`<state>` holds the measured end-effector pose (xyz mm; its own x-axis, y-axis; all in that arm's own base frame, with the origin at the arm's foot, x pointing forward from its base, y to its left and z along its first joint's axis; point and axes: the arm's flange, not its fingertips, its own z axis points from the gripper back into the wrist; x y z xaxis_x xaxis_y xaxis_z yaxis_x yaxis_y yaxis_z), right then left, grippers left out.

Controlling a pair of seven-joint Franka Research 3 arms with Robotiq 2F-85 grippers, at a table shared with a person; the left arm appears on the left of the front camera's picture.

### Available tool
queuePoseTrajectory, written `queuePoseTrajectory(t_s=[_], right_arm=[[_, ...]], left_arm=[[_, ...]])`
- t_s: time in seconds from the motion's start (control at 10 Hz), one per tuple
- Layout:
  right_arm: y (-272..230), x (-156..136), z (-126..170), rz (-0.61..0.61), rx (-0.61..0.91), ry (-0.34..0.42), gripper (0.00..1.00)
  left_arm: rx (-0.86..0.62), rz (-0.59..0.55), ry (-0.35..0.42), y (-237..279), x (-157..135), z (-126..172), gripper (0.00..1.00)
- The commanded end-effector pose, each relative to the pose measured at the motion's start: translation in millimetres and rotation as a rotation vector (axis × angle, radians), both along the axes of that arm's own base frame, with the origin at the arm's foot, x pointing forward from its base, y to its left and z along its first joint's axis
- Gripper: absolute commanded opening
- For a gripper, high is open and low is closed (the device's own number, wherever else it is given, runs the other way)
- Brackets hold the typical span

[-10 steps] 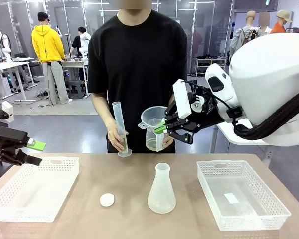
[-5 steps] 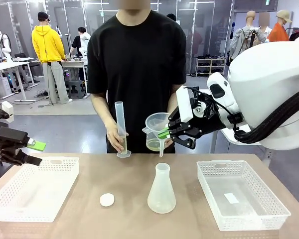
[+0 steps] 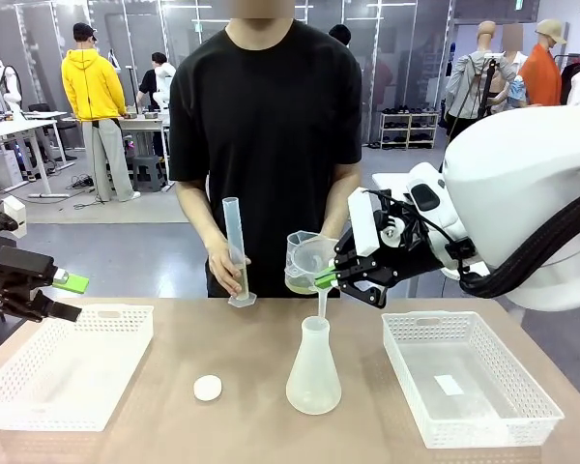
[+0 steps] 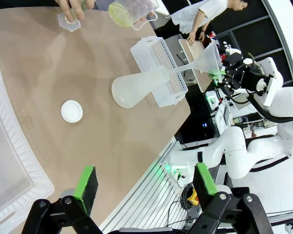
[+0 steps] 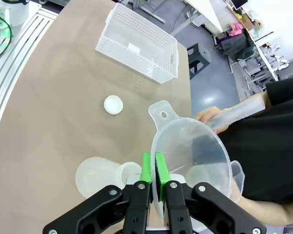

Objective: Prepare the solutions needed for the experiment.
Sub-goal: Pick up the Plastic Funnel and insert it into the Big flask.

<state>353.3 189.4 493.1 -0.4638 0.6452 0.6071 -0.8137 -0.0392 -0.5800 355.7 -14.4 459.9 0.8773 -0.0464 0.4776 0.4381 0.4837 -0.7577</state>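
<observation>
Funnel (image 3: pixel 314 253) has dropped lower to centre frame, its stem now at the flask (image 3: pixel 313 372) mouth. The right gripper (image 3: pixel 327 280) is clamped on the funnel's rim. Looks ready for pouring. The yellow-green liquid (image 4: pixel 121 12) is in the beaker (image 4: pixel 136 9) the person (image 3: pixel 266 116) holds just behind the funnel, half hidden. Can't tell if the stem is inside the neck. Left gripper (image 3: pixel 68 298) sits far left, jaws apart, empty.
</observation>
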Motion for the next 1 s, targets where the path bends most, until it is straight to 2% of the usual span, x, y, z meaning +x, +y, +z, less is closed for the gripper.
queuePoseTrajectory(t_s=[0.0,0.9], right_arm=[[-1,2,-10,-0.02,0.026,0.014,0.05],[17,14,-49,0.008,0.039,0.077,0.05]], left_arm=[[-0.027,-0.008,-0.022,-1,2,0,1.0],[-0.027,-0.008,-0.022,-1,2,0,1.0]])
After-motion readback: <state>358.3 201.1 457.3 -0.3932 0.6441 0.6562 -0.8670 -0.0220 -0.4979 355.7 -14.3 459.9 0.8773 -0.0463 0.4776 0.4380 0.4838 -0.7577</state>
